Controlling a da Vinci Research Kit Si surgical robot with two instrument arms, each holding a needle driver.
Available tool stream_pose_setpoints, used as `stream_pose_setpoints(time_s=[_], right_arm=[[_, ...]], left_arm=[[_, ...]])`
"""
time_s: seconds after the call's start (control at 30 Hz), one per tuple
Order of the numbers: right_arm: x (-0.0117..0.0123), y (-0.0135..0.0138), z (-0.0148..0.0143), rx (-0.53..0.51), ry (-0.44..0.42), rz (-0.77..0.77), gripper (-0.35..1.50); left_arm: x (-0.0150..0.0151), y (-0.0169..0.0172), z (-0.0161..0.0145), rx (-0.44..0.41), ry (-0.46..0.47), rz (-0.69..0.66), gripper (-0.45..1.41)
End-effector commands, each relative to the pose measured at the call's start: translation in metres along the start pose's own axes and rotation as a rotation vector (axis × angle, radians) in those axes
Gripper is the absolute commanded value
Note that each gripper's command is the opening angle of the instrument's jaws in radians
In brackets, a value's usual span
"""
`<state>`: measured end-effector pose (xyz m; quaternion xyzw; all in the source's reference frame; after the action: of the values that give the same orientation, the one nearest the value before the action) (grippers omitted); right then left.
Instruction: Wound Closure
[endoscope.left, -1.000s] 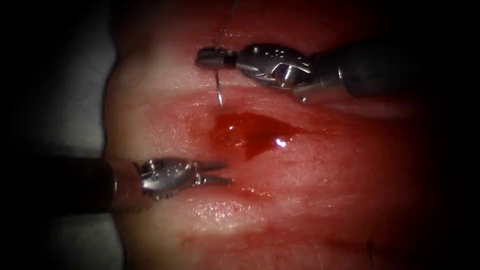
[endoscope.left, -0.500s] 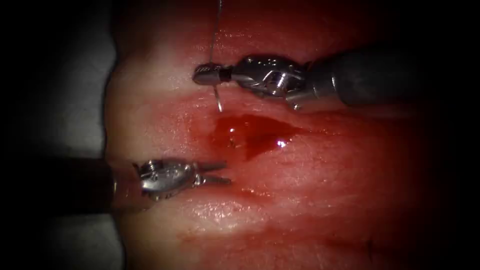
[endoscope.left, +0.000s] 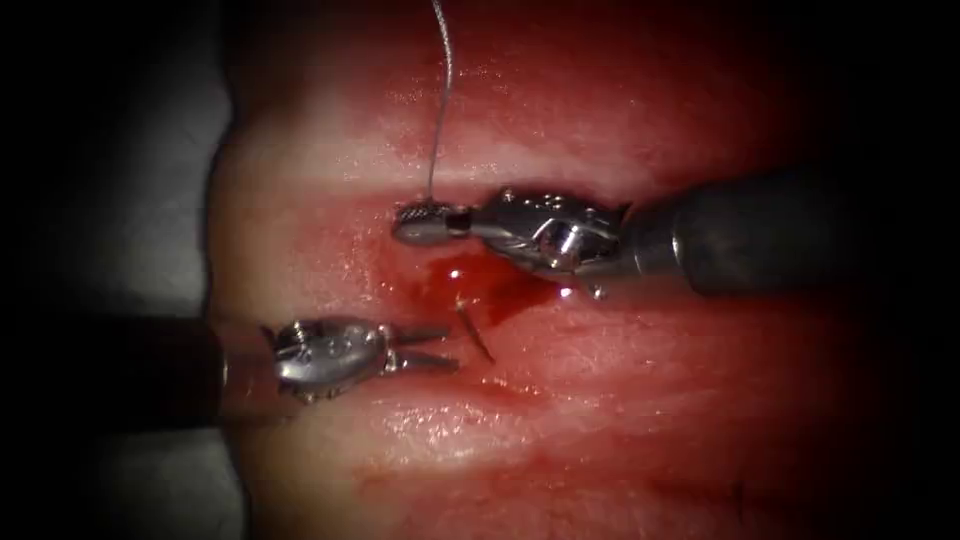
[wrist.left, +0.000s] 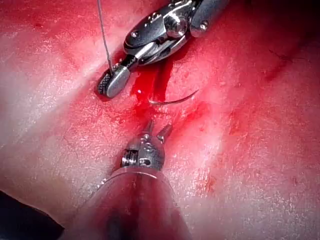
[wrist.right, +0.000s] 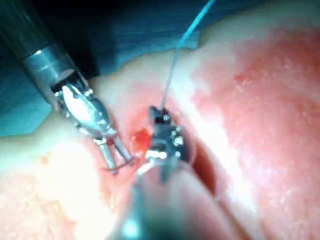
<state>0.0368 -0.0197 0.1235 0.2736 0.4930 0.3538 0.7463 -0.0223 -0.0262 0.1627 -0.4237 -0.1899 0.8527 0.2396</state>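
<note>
The tissue (endoscope.left: 330, 200) is seen by the endoscope from above and in front, at moderate closeness, with the cut running left to right. The left wrist view is taken from very close behind the left claw (wrist.left: 156, 131), along its shaft, facing the right claw (wrist.left: 112, 82) across the red fluid (wrist.left: 150, 87). The right wrist view is taken along the right shaft, facing the left claw (wrist.right: 115, 155). Both claws and the cut are shared by all three views.
</note>
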Motion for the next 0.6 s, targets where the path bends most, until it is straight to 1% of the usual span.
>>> stream_pose_setpoints(time_s=[0.03, 0.07, 0.1, 0.13, 0.17, 0.2, 0.23, 0.27, 0.33, 0.37, 0.43, 0.53, 0.6], right_arm=[[-0.0007, -0.0003, 0.0005, 0.003, -0.004, -0.025, -0.35], [-0.0004, 0.0000, 0.0004, 0.001, -0.003, -0.064, -0.20], [-0.0001, 0.0002, 0.0004, 0.000, -0.002, -0.074, 0.39], [0.0002, 0.0006, 0.0002, -0.004, -0.001, -0.131, 0.79], [0.0005, 0.0009, 0.0001, -0.005, 0.000, -0.176, 1.05], [0.0008, 0.0012, 0.0000, -0.018, 0.001, -0.208, 1.23], [0.0013, 0.0017, -0.0004, -0.042, 0.002, -0.238, 1.35], [0.0016, 0.0021, -0.0008, -0.061, 0.000, -0.246, 1.40], [0.0022, 0.0029, -0.0019, -0.080, 0.010, -0.237, 1.42], [0.0027, 0.0037, -0.0034, -0.088, 0.030, -0.246, 1.42], [0.0034, 0.0047, -0.0055, -0.116, 0.061, -0.245, 1.42], [0.0043, 0.0059, -0.0087, -0.142, 0.095, -0.239, 1.38], [0.0046, 0.0065, -0.0109, -0.155, 0.117, -0.225, 1.33]], left_arm=[[-0.0006, 0.0008, 0.0008, -0.006, -0.001, 0.010, 0.29], [-0.0004, 0.0008, 0.0007, -0.004, 0.000, 0.031, 0.29], [-0.0002, 0.0009, 0.0006, -0.002, 0.000, 0.047, 0.29], [0.0000, 0.0010, 0.0005, 0.000, 0.000, 0.069, 0.31], [0.0003, 0.0012, 0.0004, 0.001, 0.000, 0.107, 0.32], [0.0005, 0.0014, 0.0003, 0.004, -0.001, 0.134, 0.34], [0.0007, 0.0016, 0.0002, 0.005, -0.001, 0.160, 0.36], [0.0009, 0.0020, 0.0000, 0.004, -0.001, 0.203, 0.41], [0.0013, 0.0027, -0.0003, 0.006, 0.013, 0.261, 0.54], [0.0019, 0.0034, -0.0006, 0.014, 0.038, 0.328, 0.66], [0.0025, 0.0040, -0.0007, 0.018, 0.064, 0.385, 0.76], [0.0039, 0.0045, -0.0005, 0.034, 0.096, 0.481, 0.86], [0.0049, 0.0048, 0.0000, 0.052, 0.118, 0.552, 1.00]])
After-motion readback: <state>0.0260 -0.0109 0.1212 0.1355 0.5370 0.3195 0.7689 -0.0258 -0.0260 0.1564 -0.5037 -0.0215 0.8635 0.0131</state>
